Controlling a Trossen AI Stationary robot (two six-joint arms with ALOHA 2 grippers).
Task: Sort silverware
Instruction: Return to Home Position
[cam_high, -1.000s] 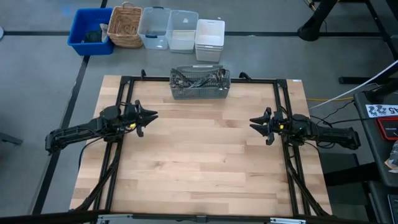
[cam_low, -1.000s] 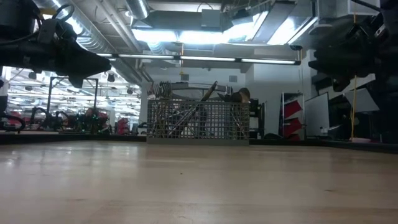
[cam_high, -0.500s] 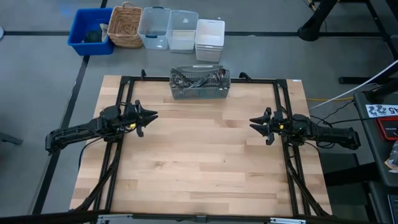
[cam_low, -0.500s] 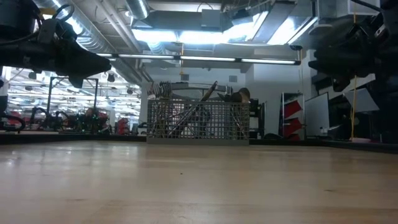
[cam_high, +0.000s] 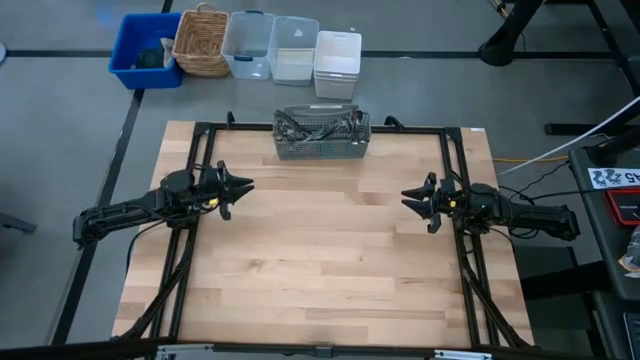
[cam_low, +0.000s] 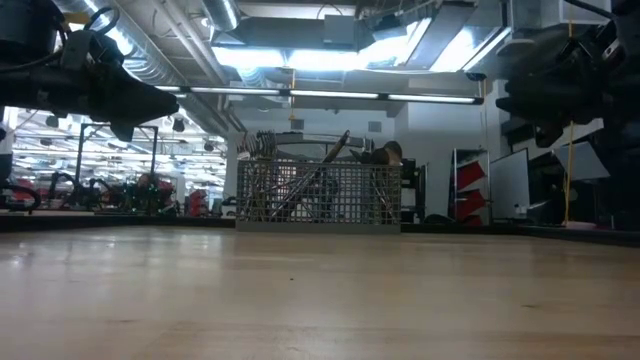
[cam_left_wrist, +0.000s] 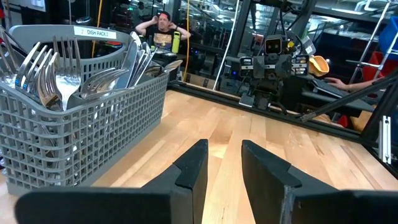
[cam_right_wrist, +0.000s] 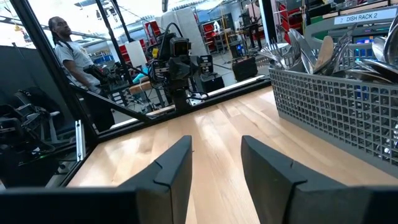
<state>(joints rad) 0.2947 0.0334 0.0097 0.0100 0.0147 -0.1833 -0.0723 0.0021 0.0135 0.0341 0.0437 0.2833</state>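
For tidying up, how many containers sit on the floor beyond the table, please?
5 in a row: blue bin, wicker basket, two clear tubs, white tub; stacked ones may hide.

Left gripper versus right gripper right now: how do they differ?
The left gripper hangs over the left side of the table, the right gripper over its right side. The left gripper points right, the right gripper points left, so they face each other. Both are open, empty and raised above it.
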